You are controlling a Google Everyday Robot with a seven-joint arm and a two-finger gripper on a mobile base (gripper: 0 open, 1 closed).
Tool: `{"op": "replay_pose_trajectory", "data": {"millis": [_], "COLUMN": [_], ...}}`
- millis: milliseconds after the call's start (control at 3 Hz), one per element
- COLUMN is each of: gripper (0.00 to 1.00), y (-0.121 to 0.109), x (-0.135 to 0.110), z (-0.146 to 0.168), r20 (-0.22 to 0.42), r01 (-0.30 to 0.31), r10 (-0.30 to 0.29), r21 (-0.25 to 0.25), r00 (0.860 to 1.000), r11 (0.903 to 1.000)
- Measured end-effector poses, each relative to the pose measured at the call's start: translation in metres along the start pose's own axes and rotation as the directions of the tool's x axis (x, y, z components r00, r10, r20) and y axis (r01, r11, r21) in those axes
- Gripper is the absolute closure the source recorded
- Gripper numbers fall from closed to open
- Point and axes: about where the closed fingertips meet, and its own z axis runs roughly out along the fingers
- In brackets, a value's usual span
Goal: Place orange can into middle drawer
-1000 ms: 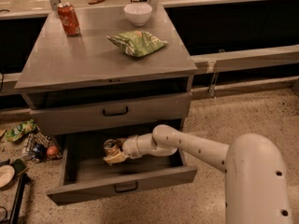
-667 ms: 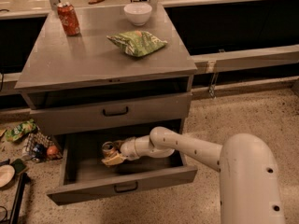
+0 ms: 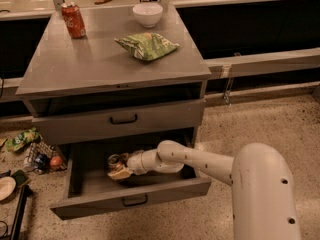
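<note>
Gripper (image 3: 120, 171) down in the middle drawer (image 3: 95, 205), below the front edge of the table (image 3: 100, 66), toward its left corner, letting go of the orange can (image 3: 115, 160). Might tip and roll if let go too high, or bang the drawer's side.

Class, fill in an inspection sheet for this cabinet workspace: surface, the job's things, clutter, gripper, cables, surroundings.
Surface: the grey cabinet top holds a red can, a white bowl and a green snack bag.
Job's things: the orange can is tilted inside the open middle drawer, at the gripper's tip.
Clutter: on the floor left of the cabinet lie a green packet, a wire basket of small items and a white plate.
Gripper: the gripper is reaching into the middle drawer, against the can.
Cables: nothing seen.
Surroundings: speckled floor; the upper drawer is shut.
</note>
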Motion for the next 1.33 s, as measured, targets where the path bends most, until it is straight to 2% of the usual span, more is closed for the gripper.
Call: {"op": "replay_pose_trajectory", "data": {"millis": [333, 667, 1000, 1333], "gripper": [0.00, 0.00, 0.03, 0.33], "y": [-0.007, -0.008, -0.010, -0.002], "x": [0.004, 0.003, -0.012, -0.037], "z": [0.004, -0.014, -0.062, -0.135], "r20": [0.003, 0.004, 0.039, 0.075], "r01": [-0.012, -0.043, -0.130, -0.164], "r10": [0.011, 0.043, 0.125, 0.148], "r21": [0.033, 0.071, 0.164, 0.300], "r00": [1.000, 0.999, 0.991, 0.986], "r11": [0.9994, 0.9965, 0.9779, 0.9398]}}
